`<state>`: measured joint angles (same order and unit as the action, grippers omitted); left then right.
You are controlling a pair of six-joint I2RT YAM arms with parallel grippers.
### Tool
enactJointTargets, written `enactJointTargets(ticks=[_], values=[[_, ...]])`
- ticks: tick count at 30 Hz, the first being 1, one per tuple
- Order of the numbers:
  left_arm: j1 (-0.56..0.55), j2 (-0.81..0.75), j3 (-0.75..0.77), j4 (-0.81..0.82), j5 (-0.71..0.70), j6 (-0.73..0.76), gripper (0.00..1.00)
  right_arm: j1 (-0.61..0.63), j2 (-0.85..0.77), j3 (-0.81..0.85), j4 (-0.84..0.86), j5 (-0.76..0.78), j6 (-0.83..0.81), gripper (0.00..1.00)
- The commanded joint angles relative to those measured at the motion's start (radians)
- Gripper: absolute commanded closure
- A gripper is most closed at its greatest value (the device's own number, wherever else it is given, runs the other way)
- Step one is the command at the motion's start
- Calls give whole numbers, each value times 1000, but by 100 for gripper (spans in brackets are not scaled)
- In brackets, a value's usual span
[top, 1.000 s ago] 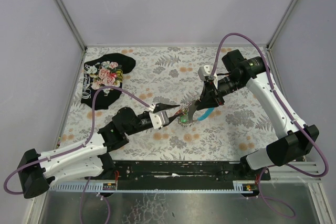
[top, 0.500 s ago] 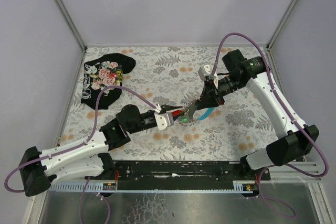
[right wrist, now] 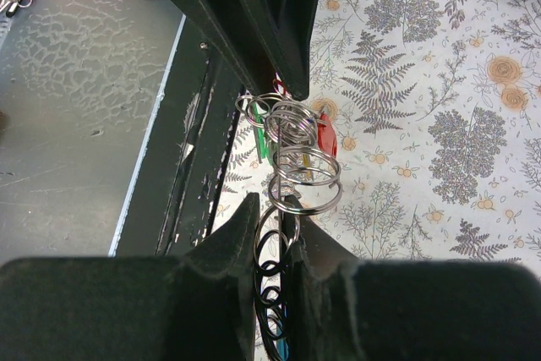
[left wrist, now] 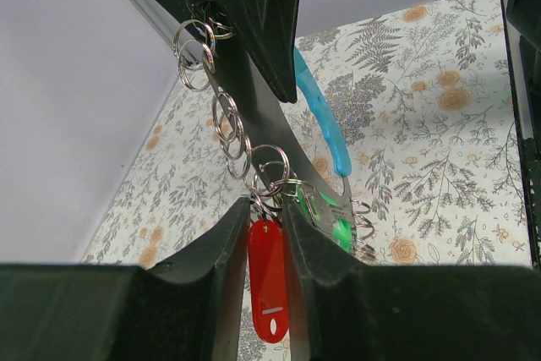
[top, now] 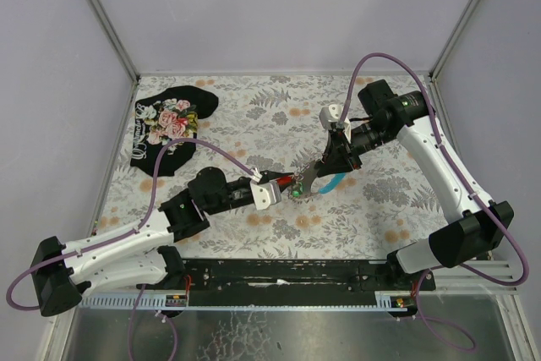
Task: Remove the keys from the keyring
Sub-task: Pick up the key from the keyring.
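Wrist views: my right gripper (right wrist: 275, 217) is pinching the keyring (right wrist: 303, 177) over the table (right wrist: 439, 82). My left gripper (left wrist: 264, 209), jaws narrow, is flanking the keys (left wrist: 269, 285), grip unclear. Top view is showing only a tiny cluster.

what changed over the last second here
The left gripper pushed forward to the right, toward the keys, and its jaws narrowed around the red key; a firm grip cannot be confirmed. The right gripper stayed clamped on the keyring, and the black cloth did not move.
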<state>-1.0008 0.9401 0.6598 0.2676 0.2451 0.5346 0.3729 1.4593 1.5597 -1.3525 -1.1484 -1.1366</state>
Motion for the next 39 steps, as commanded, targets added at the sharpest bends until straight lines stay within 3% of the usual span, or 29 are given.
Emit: enactJointTargets(ticks=[1,14,21,29,34,39], values=[[-4,-6,38,-8,-17,23,81,4,-27,8,-15,-76,-6,100],[-4,-11,38,-11,-45,27,78,5,-24,10,-16,-81,-8,100],[-1,-8,43,-18,-44,27,86,7,-24,9,-17,-82,-9,100],[16,-16,44,-30,-22,24,86,8,-26,6,-16,-83,-11,100],[24,-17,47,-48,-10,23,92,8,-31,2,-13,-84,-9,100],[25,-10,50,-46,-20,19,83,11,-31,-1,-11,-84,-8,100]])
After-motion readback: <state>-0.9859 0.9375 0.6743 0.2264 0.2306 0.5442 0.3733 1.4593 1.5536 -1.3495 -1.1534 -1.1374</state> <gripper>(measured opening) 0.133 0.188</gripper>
